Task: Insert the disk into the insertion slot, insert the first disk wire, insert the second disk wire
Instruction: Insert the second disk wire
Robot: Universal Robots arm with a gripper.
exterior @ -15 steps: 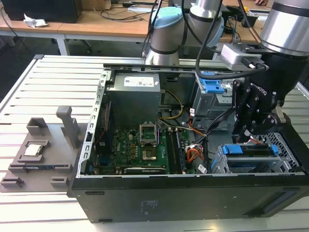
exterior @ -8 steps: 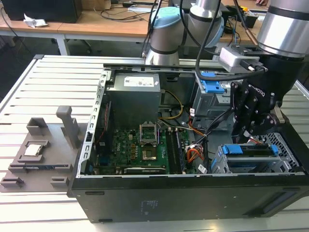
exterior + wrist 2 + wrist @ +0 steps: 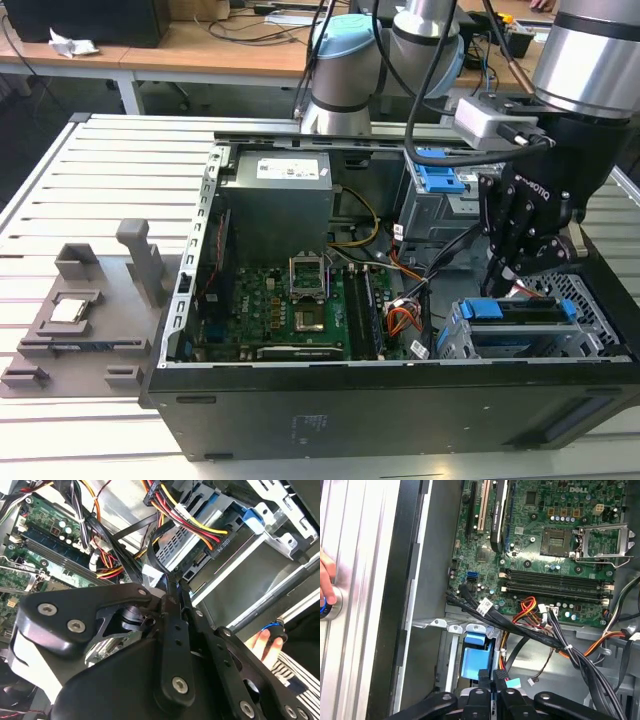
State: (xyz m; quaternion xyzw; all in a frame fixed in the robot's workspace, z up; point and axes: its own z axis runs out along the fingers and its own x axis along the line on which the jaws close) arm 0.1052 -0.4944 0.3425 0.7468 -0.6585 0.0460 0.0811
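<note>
Exterior view: open PC case (image 3: 300, 420) lay on a slatted table (image 3: 100, 170), motherboard (image 3: 290, 310) facing up. Disk (image 3: 520, 310) sat inside the slot (image 3: 590, 335), the grey perforated cage at the case's corner nearest the exterior view's right; its blue carrier edge showed at the cage mouth. Gripper (image 3: 515, 272) hung just above the disk's inner end, among the cables (image 3: 420, 295). The fingers were together. A grey fixture (image 3: 80, 310) sat on the table toward the exterior view's left, right beside the case.

Second wrist view: gripper (image 3: 172, 587) linkage dominated, fingers (image 3: 170, 605) together on a thin black wire (image 3: 155, 550) with a white tag, next to the cage's perforated wall (image 3: 175, 545). A red/yellow/black power lead (image 3: 200, 530) with its plug lay on the cage. A person's hand (image 3: 265, 642) was near the case edge.

First wrist view: gripper (image 3: 492, 682) tips were pinched on a black connector (image 3: 485, 676), just at the disk's blue carrier (image 3: 475, 660). A black cable bundle (image 3: 530, 632) crossed over the motherboard (image 3: 545, 540). A hand (image 3: 326, 582) rested on a knob at the table's edge.
</note>
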